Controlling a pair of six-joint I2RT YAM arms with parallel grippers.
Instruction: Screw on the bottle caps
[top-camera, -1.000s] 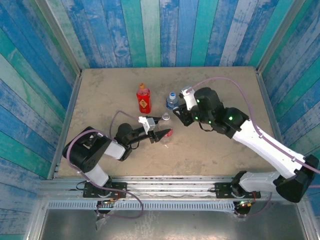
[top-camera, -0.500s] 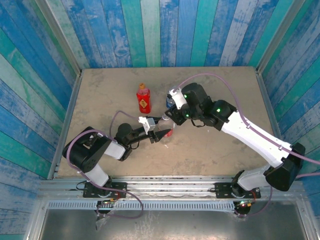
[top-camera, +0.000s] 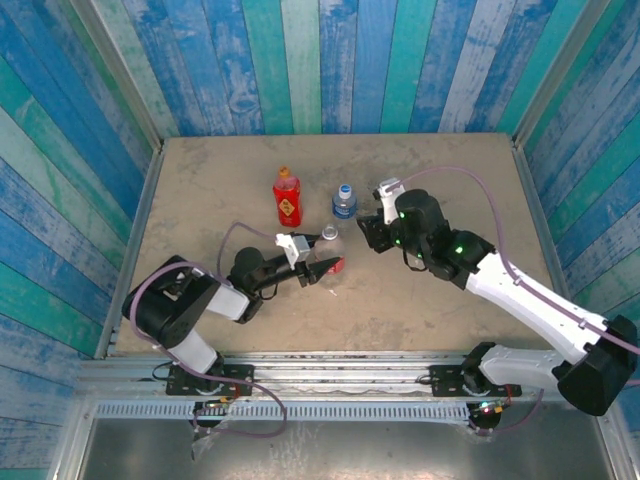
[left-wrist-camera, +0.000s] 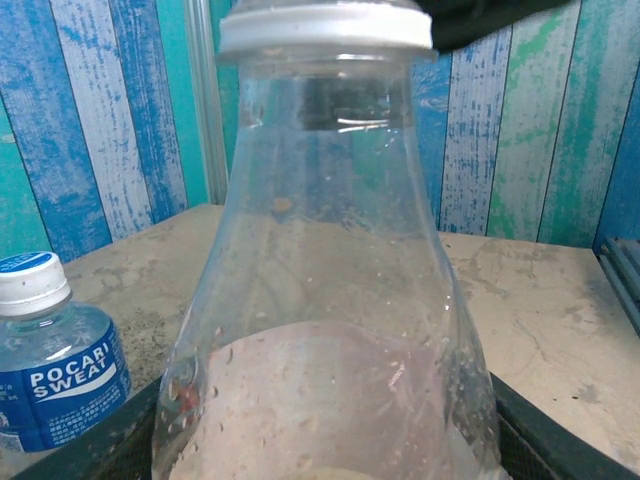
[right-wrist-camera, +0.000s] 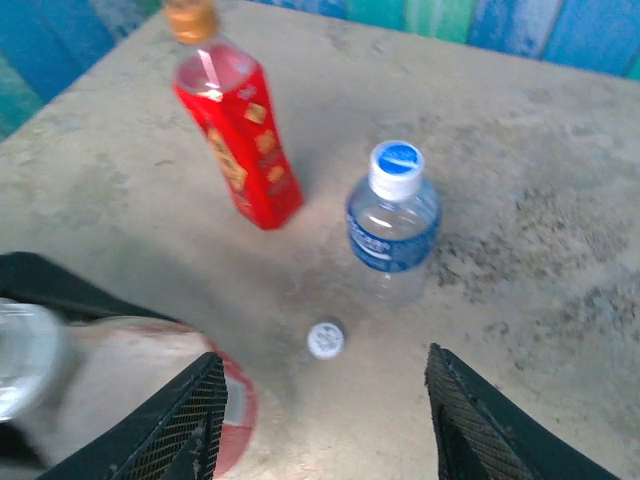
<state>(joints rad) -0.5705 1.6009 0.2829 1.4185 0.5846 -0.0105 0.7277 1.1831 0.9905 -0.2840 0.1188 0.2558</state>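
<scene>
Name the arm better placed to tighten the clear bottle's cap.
Right, probably: the right claw is open and empty near the clear bottle, which the left claw grips.

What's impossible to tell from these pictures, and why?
- Left wrist view: clear bottle top cut off by the frame edge; whether it's capped unknown.
- Right wrist view: blur leaves the red bottle label unreadable, and the small white disc unidentifiable.
- Top view: blue-label bottle cap too small to judge.
</scene>
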